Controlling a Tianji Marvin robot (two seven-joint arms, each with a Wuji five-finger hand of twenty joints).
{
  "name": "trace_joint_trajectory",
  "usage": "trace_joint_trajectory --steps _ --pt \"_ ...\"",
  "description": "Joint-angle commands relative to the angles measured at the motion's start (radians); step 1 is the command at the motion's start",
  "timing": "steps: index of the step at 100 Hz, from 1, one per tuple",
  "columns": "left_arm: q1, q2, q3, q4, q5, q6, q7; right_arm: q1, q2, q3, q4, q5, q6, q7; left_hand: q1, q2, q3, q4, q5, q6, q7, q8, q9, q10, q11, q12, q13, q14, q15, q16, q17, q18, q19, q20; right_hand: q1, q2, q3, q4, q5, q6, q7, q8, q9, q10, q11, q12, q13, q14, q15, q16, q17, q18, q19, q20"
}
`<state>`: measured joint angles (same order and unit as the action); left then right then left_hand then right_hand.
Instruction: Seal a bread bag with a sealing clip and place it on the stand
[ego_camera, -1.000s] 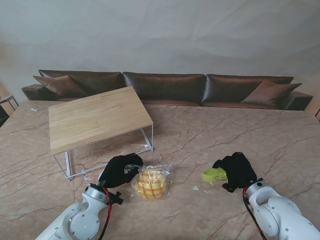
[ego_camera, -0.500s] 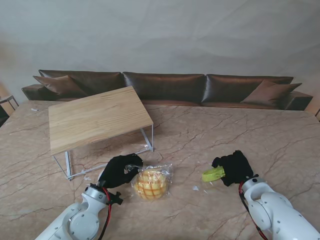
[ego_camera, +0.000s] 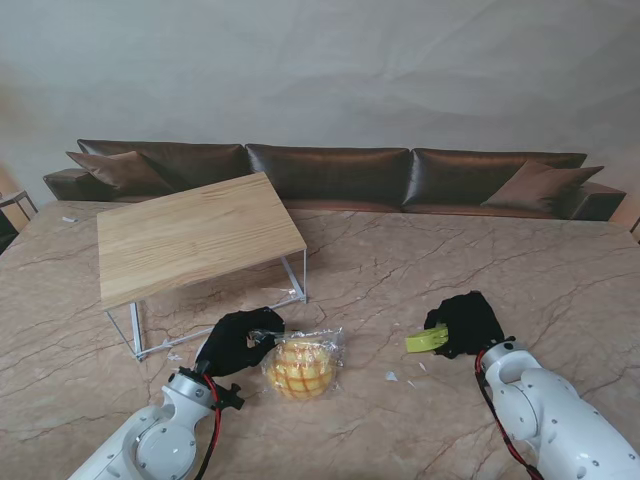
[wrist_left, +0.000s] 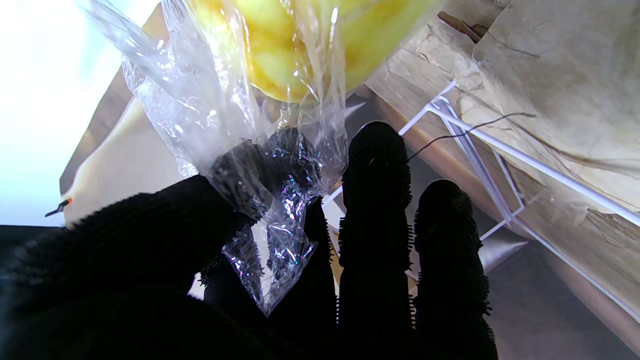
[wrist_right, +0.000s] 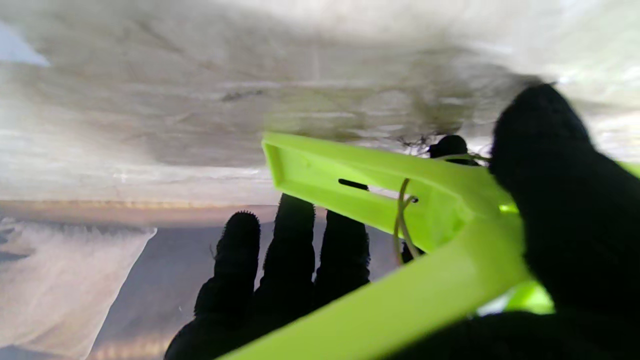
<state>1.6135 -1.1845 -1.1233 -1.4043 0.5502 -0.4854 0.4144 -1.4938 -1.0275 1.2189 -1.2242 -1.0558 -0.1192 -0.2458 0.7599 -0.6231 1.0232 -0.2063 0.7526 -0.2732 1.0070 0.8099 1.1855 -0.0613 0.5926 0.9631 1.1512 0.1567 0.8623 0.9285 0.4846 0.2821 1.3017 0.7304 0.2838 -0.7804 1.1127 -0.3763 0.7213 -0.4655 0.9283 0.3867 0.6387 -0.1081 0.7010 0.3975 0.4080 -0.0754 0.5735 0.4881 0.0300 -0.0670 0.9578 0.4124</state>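
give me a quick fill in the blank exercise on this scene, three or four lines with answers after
1. The right hand holds a sealing clip coloured ____.
2. The left hand grips the bread bag by its ____ plastic neck.
3. The wooden stand has nothing on its ____.
4. The bread bag hangs over the marble table to the ____ of the left hand.

Missing words: green; clear; top; right

Tabletop (ego_camera: 400, 270): polished beige marble with dark veins. Stand (ego_camera: 195, 235): matt pale wood top on thin white metal wire legs. Bread bag (ego_camera: 300, 365): clear, crinkled, glossy plastic film. Clip (ego_camera: 426, 340): smooth lime-green plastic. Each robot hand (ego_camera: 238, 340), (ego_camera: 468, 322): black knitted cloth, fuzzy and matt. Sofa (ego_camera: 330, 175), at 12 o'clock: brown leather with a soft sheen.
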Motion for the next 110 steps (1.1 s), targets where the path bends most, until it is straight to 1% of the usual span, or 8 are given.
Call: trace_joint_trajectory --steps 1,25,44,77,97,102,106,110 --pt "0.009 -0.002 0.001 0.0 -0.002 -0.003 -0.002 -0.021 -0.01 -0.01 0.017 -0.003 -0.016 0.013 0.024 0.083 0.001 0.056 0.019 -0.077 0.074 0.048 0.041 -0.107 0.058 0.024 0.006 -0.025 -0.009 0.009 -0.007 -0.022 0.021 -0.003 -0.074 0.16 -0.024 0.005 0.244 -0.126 0.189 0.182 0.019 -0.005 -0.053 -0.05 0.026 -0.048 -0.07 -0.069 -0.002 -0.021 -0.012 0.016" --pt "0.009 -0.002 0.001 0.002 -0.008 -0.007 -0.007 -0.029 -0.022 0.011 0.006 0.077 -0.069 0.052 0.023 0.085 -0.001 0.056 0.018 -0.078 0.072 0.047 0.041 -0.107 0.056 0.024 0.007 -0.027 -0.008 0.008 -0.007 -0.024 0.02 -0.004 -0.1 0.077 0.0 0.039 0.356 -0.038 0.211 0.411 0.386 0.033 -0.097 -0.083 0.418 0.06 -0.144 -0.142 0.17 0.07 0.009 0.029" --pt "0.007 -0.002 0.002 0.003 -0.011 -0.013 -0.011 -0.008 -0.029 -0.004 0.038 0.147 -0.084 0.086 0.023 0.086 -0.002 0.056 0.018 -0.079 0.071 0.047 0.041 -0.107 0.056 0.023 0.007 -0.028 -0.007 0.008 -0.006 -0.024 0.021 -0.004 -0.091 -0.154 0.112 -0.03 0.406 -0.009 0.228 0.457 0.524 0.045 -0.022 -0.037 0.63 0.121 -0.106 -0.06 0.335 0.134 0.076 0.069" --pt "0.009 0.002 -0.003 0.002 -0.015 -0.012 -0.028 0.064 -0.032 -0.092 0.125 0.184 -0.097 0.077 0.023 0.084 -0.003 0.057 0.019 -0.078 0.07 0.047 0.041 -0.106 0.055 0.025 0.007 -0.026 -0.005 0.009 -0.005 -0.024 0.023 -0.003 -0.085 -0.256 0.166 -0.065 0.407 -0.013 0.224 0.486 0.555 0.007 0.148 0.128 0.664 0.102 -0.028 0.08 0.381 0.173 0.129 0.111" --pt "0.009 0.003 -0.007 0.002 -0.019 -0.011 -0.033 0.098 -0.032 -0.139 0.16 0.179 -0.109 0.053 0.023 0.085 -0.002 0.058 0.018 -0.078 0.07 0.048 0.042 -0.106 0.056 0.025 0.008 -0.024 -0.004 0.009 -0.006 -0.023 0.024 -0.002 -0.107 -0.273 0.187 -0.009 0.493 0.015 0.288 0.52 0.621 0.003 0.231 0.208 0.619 0.077 0.075 0.15 0.353 0.151 0.109 0.161" --pt "0.01 0.003 -0.008 0.003 -0.019 -0.011 -0.034 0.103 -0.032 -0.146 0.164 0.178 -0.115 0.047 0.021 0.087 -0.003 0.057 0.017 -0.078 0.069 0.047 0.042 -0.105 0.056 0.025 0.008 -0.024 -0.004 0.009 -0.006 -0.022 0.024 -0.002 -0.117 -0.287 0.205 0.03 0.524 0.026 0.316 0.544 0.647 0.004 0.266 0.234 0.64 0.08 0.11 0.168 0.364 0.156 0.112 0.166" --pt "0.01 0.003 -0.009 0.003 -0.02 -0.012 -0.035 0.102 -0.031 -0.147 0.161 0.17 -0.117 0.043 0.022 0.086 -0.002 0.058 0.019 -0.077 0.07 0.047 0.041 -0.106 0.055 0.025 0.008 -0.024 -0.004 0.009 -0.006 -0.022 0.024 -0.002 -0.125 -0.299 0.217 0.115 0.563 0.029 0.334 0.629 0.678 0.004 0.286 0.262 0.673 0.087 0.148 0.195 0.386 0.164 0.127 0.176" --pt "0.011 0.003 -0.011 0.003 -0.02 -0.012 -0.036 0.099 -0.03 -0.145 0.154 0.162 -0.119 0.042 0.022 0.085 -0.003 0.058 0.018 -0.077 0.069 0.047 0.041 -0.105 0.055 0.024 0.008 -0.024 -0.004 0.009 -0.006 -0.021 0.024 -0.002 -0.123 -0.331 0.232 0.13 0.588 0.033 0.362 0.678 0.717 0.002 0.309 0.277 0.728 0.098 0.216 0.233 0.414 0.177 0.144 0.184"
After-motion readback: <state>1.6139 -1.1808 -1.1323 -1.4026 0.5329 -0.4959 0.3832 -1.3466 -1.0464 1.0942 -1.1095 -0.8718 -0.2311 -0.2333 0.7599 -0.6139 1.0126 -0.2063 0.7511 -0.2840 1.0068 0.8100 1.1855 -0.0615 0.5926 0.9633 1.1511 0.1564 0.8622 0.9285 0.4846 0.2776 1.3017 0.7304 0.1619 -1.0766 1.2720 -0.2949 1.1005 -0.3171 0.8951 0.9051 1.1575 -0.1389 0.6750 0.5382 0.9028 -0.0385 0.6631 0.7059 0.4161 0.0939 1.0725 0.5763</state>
